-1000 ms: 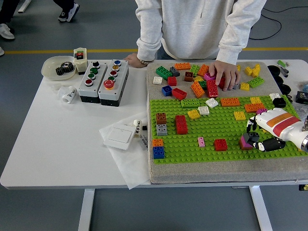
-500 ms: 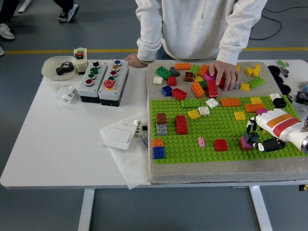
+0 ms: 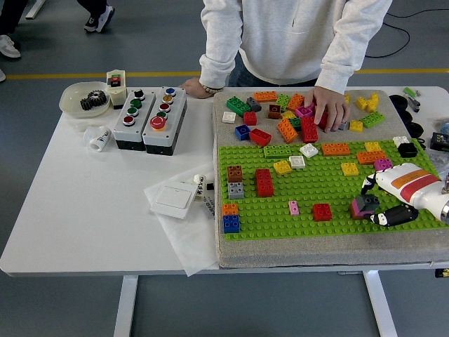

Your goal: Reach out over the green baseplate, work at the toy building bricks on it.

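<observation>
- The grey-and-pink brick (image 3: 364, 206) sits on the green baseplate (image 3: 309, 189) near its right front corner, to the right of the flat red brick (image 3: 322, 211).
- Your right hand (image 3: 393, 200) reaches in from the right edge, fingers curled at the brick's right side; one dark fingertip (image 3: 382, 218) lies just beside it, but you cannot tell whether it is gripped.
- The brick lies left of your fingers. Your left arm is out of view.
- A person's hand (image 3: 327, 107) rests on the loose bricks (image 3: 287, 116) beyond the baseplate.
- No writing is readable.
</observation>
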{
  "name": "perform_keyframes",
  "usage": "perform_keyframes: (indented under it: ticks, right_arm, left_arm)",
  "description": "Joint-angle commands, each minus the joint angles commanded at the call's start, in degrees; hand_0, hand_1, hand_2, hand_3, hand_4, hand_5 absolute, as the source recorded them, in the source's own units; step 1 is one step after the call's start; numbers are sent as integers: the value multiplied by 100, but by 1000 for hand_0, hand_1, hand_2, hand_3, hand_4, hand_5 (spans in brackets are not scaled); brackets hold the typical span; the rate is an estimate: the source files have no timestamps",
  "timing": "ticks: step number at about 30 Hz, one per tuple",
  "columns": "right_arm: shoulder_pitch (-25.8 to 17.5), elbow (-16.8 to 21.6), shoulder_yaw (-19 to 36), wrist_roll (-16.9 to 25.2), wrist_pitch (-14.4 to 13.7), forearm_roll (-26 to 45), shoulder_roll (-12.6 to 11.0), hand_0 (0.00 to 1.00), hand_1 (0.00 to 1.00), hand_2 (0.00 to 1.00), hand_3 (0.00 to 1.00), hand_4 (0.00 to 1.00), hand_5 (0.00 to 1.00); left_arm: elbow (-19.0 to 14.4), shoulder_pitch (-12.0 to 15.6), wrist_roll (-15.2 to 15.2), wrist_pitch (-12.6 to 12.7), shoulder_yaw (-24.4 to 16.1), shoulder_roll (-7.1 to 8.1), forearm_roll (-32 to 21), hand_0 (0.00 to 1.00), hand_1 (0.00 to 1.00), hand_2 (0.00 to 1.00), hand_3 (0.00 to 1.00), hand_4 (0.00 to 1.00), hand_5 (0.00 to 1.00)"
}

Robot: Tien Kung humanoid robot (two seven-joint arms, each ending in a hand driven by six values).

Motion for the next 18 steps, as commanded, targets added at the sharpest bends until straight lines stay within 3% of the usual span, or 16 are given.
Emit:
perform_keyframes:
  ticks: [18]
  right_arm:
    - [-167,232,415,22,-234,17,-43,692,681,766,831,998,527]
  left_arm:
    - [3,9,-8,1,-2,-2,1,721,731,779,608,650,625]
